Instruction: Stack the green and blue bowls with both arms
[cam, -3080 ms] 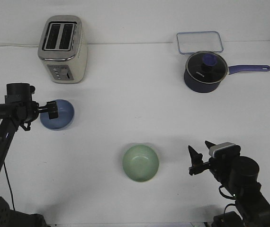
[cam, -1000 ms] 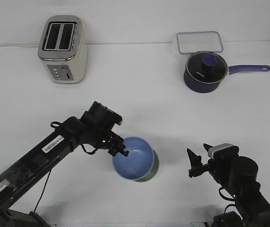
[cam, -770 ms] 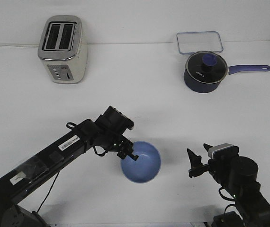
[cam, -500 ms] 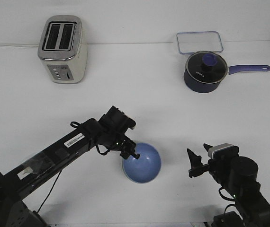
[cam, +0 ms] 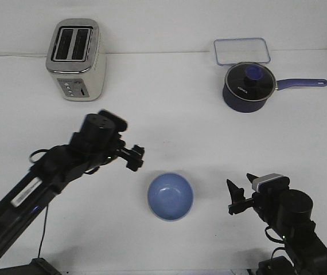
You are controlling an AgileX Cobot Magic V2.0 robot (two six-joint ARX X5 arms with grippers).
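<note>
The blue bowl point(cam: 170, 196) sits at the front middle of the white table, nested over the green bowl, which is hidden beneath it. My left gripper point(cam: 135, 157) is open and empty, up and to the left of the bowls, clear of the blue rim. My right gripper point(cam: 241, 195) is open and empty at the front right, about a hand's width right of the bowls.
A cream toaster point(cam: 76, 59) stands at the back left. A dark navy saucepan point(cam: 249, 86) with a long blue handle stands at the back right, with a clear lidded container point(cam: 241, 50) behind it.
My left gripper carried the blue bowl from the left side onto the green bowl, let it go, and has drawn back up and left. The right arm has not moved.
</note>
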